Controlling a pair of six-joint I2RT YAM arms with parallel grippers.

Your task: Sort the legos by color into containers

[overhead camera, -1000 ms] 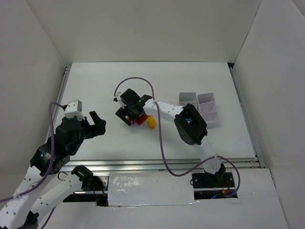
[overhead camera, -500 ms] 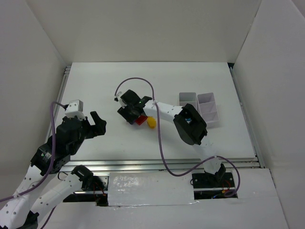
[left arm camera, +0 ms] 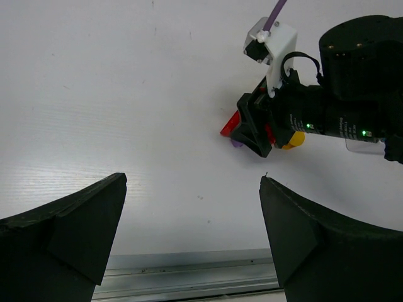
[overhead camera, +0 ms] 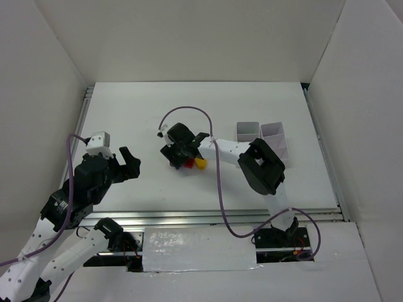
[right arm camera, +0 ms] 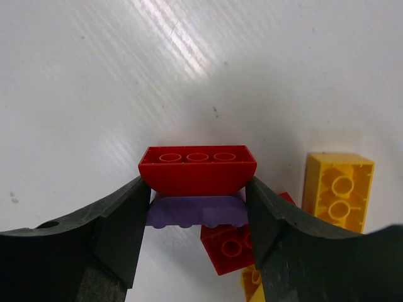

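Note:
My right gripper (right arm camera: 196,189) is shut on a red rounded lego (right arm camera: 197,170), both fingers pressing its ends. A purple lego (right arm camera: 196,211) lies just under it, between the fingers too. Beside them on the table lie a second red lego (right arm camera: 230,242) and a yellow lego (right arm camera: 338,190). From above, the right gripper (overhead camera: 178,153) covers most of this pile, with only red (overhead camera: 188,164) and yellow (overhead camera: 200,163) showing. The containers (overhead camera: 275,129) stand to the right, partly behind the right arm. My left gripper (left arm camera: 192,181) is open and holds nothing, well left of the pile (left arm camera: 230,126).
The metal rail (left arm camera: 189,274) of the table's near edge runs just below the left fingers. White walls close in the table on three sides. The right arm's purple cable (overhead camera: 217,189) loops over the table's middle.
The right gripper's jaws have closed onto the red lego, and that arm's wrist and elbow have shifted a little to the right. The left arm has stayed still.

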